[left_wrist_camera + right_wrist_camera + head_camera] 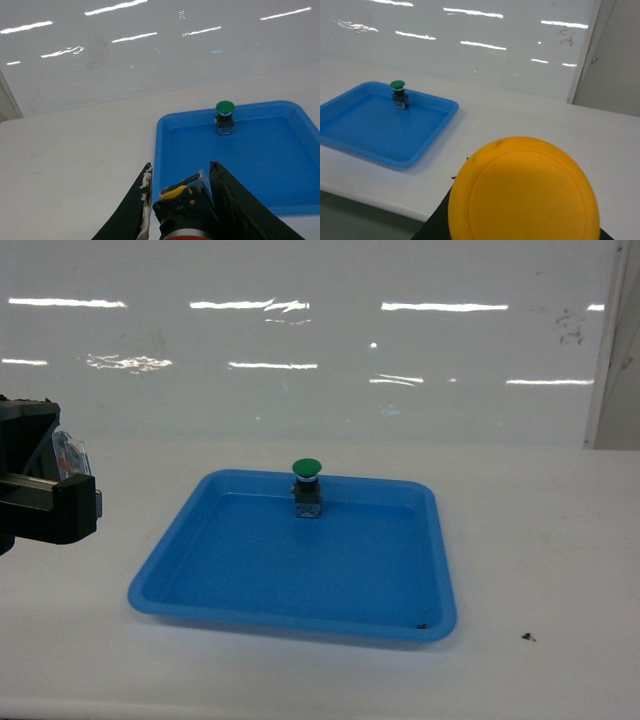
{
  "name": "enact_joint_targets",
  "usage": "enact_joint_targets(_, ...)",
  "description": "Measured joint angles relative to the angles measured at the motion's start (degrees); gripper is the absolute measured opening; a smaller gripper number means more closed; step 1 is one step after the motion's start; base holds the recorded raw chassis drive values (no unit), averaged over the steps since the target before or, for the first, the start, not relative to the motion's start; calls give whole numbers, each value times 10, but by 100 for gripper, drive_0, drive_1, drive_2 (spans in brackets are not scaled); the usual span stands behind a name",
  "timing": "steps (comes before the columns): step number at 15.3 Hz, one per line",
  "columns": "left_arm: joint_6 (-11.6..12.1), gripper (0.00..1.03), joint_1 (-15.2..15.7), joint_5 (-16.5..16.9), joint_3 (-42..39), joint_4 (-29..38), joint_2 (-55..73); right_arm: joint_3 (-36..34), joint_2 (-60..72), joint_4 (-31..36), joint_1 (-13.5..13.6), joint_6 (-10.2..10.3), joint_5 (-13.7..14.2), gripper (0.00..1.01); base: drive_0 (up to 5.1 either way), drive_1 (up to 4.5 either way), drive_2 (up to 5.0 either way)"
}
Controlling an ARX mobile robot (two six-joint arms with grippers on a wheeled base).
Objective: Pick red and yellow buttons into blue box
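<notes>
Your left tool (177,210) has its two black jaws closed in on a button switch body (186,207) with a yellow part on top and a red rim at the frame's bottom edge, so you've got a firm hold there, high over the white desk (75,160) just beside the shallow blue tray (165,150). Right side now: a big yellow cap (522,192) fills the wrist view, so close you can't see the right tool's jaws, and I can't tell how they stand. Here's the goal: the blue box is in every view, and it's the tray right there. Drop into it and you've failed the sort. Further back, the green button (306,487) stands upright at the tray's far wall; swing wide or you'll knock it over.
</notes>
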Motion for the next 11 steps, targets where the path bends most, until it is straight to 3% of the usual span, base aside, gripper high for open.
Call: enact_joint_targets(11, 0, 29, -1, 0, 0, 1, 0, 0, 1, 0, 0, 0, 0, 26, 500, -245, -245)
